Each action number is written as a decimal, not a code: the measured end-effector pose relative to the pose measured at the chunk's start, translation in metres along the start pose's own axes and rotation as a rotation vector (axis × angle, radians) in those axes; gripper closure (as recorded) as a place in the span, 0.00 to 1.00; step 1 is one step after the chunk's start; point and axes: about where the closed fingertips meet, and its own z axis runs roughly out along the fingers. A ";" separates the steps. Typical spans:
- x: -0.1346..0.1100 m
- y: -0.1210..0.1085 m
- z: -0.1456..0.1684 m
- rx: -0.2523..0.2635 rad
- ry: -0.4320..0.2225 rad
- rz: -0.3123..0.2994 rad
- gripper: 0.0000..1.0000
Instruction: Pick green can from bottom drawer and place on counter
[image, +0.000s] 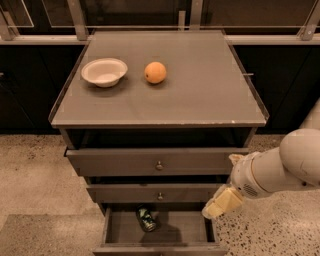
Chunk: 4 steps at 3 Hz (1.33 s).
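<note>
The green can (146, 219) lies on its side in the open bottom drawer (195, 231), left of the drawer's middle. The grey-brown counter (200, 85) tops the cabinet. My gripper (221, 203) hangs at the end of the white arm (280, 167), over the right end of the bottom drawer, to the right of the can and above it. It touches nothing that I can see.
A white bowl (104, 71) and an orange (155, 72) sit on the left half of the counter. Two knobbed drawers (159, 164) stand slightly pulled out above the bottom one. Speckled floor (35, 170) surrounds the cabinet; a dark railing runs behind.
</note>
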 end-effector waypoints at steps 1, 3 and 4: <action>0.007 0.016 -0.004 0.029 -0.042 0.032 0.00; 0.043 0.044 0.086 -0.014 -0.253 0.181 0.00; 0.054 0.048 0.137 -0.090 -0.288 0.219 0.00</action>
